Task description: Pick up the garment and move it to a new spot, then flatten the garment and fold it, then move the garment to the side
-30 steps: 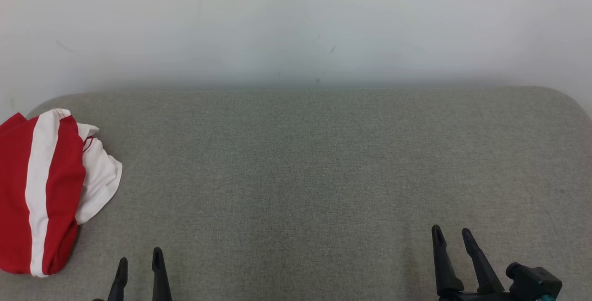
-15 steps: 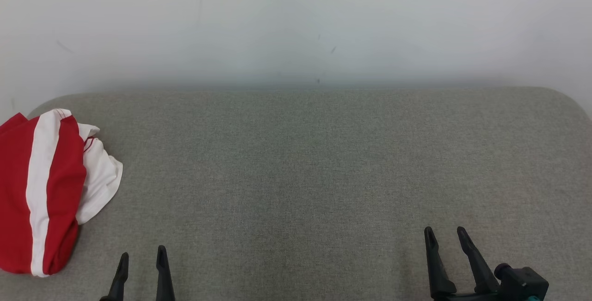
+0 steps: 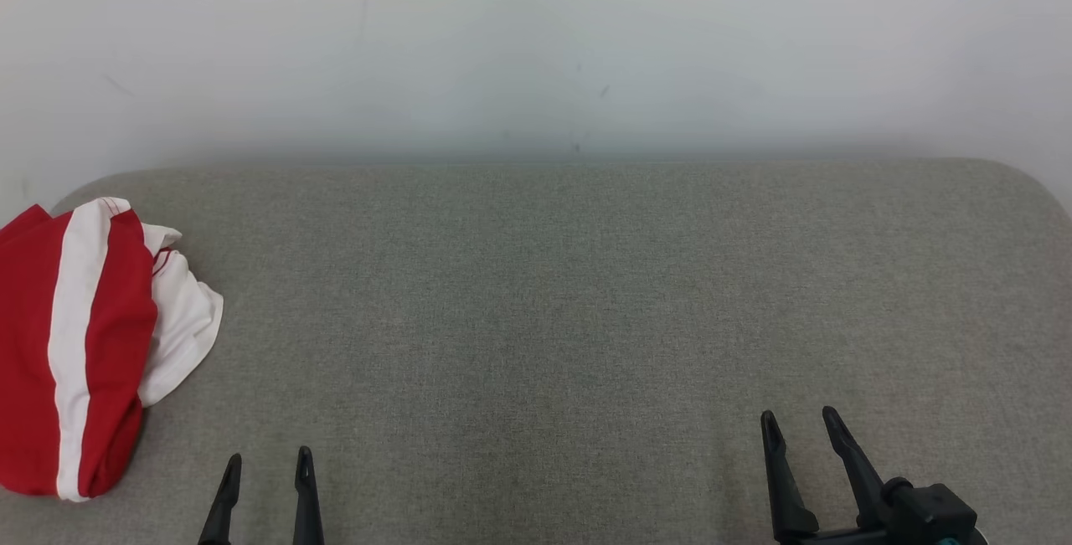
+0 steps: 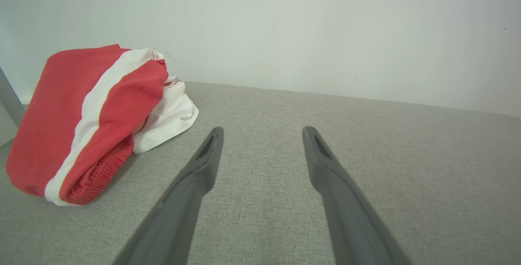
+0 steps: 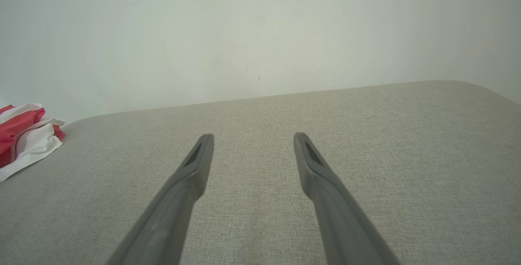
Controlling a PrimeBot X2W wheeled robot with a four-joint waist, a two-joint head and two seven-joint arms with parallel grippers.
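Note:
The garment (image 3: 84, 344) is a red and white bundle lying folded at the far left of the grey fabric surface (image 3: 569, 294). The left wrist view has the garment (image 4: 93, 114) to the left of my fingers, apart from them, its elastic waistband facing me. In the right wrist view the garment (image 5: 24, 134) sits at the far left edge. My left gripper (image 3: 268, 457) stands open at the lower left, empty. At the lower right my right gripper (image 3: 798, 421) is open too, with nothing between its fingers.
A pale wall (image 3: 536, 43) rises right behind the grey surface. The surface rounds off at its far right corner (image 3: 1034, 185) and its far left corner (image 3: 75, 189). A grey upright edge (image 4: 10, 98) shows past the garment.
Both grippers have shifted slightly: the left one to the right, the right one to the left. The garment has not moved.

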